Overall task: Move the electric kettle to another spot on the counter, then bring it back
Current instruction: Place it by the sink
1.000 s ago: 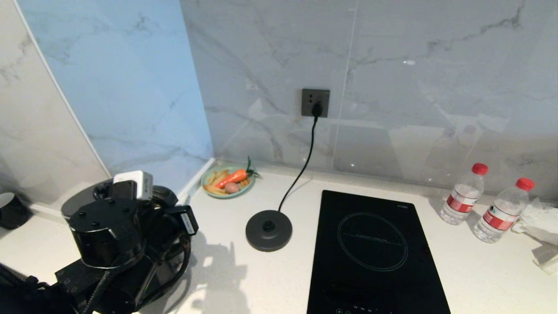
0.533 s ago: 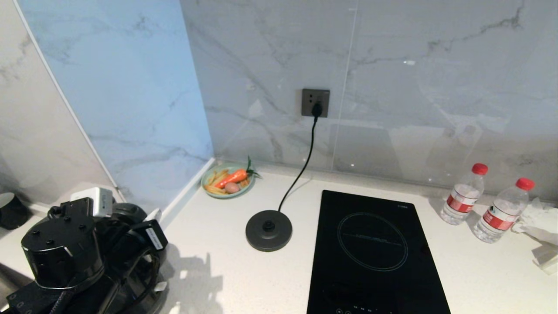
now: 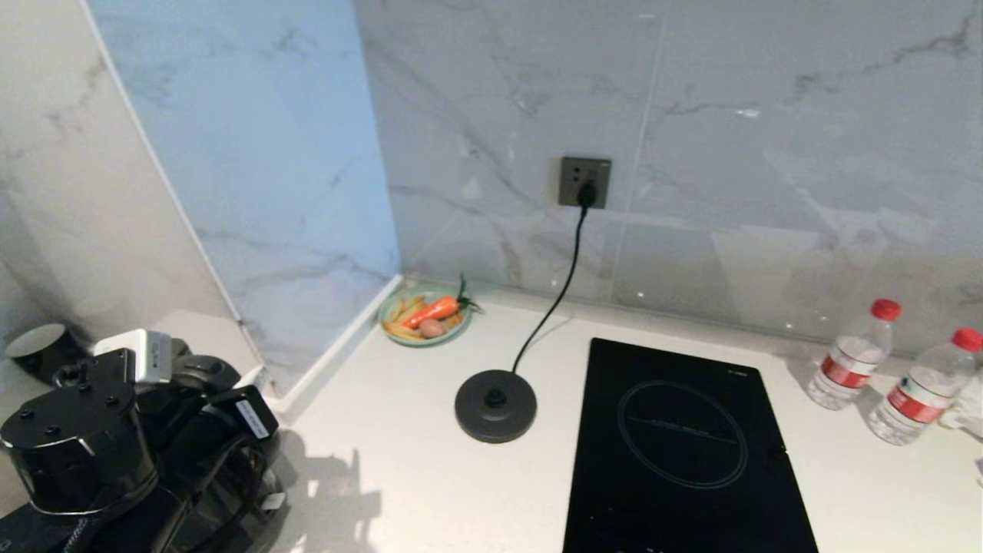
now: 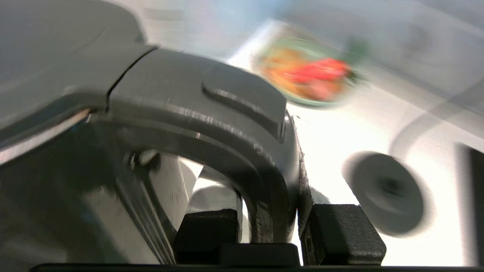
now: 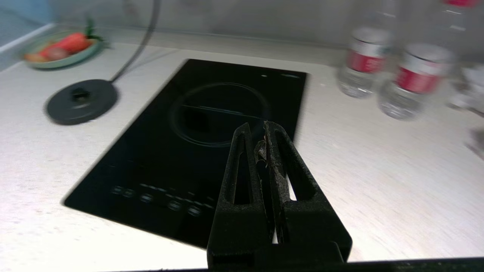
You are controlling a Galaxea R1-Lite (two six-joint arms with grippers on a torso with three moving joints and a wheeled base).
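Left gripper (image 4: 272,223) is pinched onto the big loop handle of the electric kettle (image 4: 211,124); in the left wrist view its two black fingers (image 4: 342,232) sit either side of the handle's upright part. From the head camera you can't really see the grip: the arm's black wrist housing and cables fill the lower left corner and cover nearly all of the kettle, only a bit of dark rounded body (image 3: 196,372) peeks out behind it, over the counter's left wing near the corner. Whether the kettle's bottom touches the worktop I can't tell. Wrist shot is pretty smeared too.

Right gripper (image 5: 257,141) hangs over the near edge of the black induction hob (image 3: 683,438), fingers pressed together, holding nothing.

Round base disc (image 3: 495,395) sits bare on the white speckled counter (image 3: 399,461), its cord (image 3: 557,296) running up to the grey wall socket (image 3: 585,182). Small green plate (image 3: 425,326) with a carrot and other bits is tucked in the corner. Two red-capped water bottles (image 3: 848,357) stand at the far right, the second one cut by the frame edge. A black cup (image 3: 34,346) sits far left. Walls are grey-veined marble panels, one tinted blue
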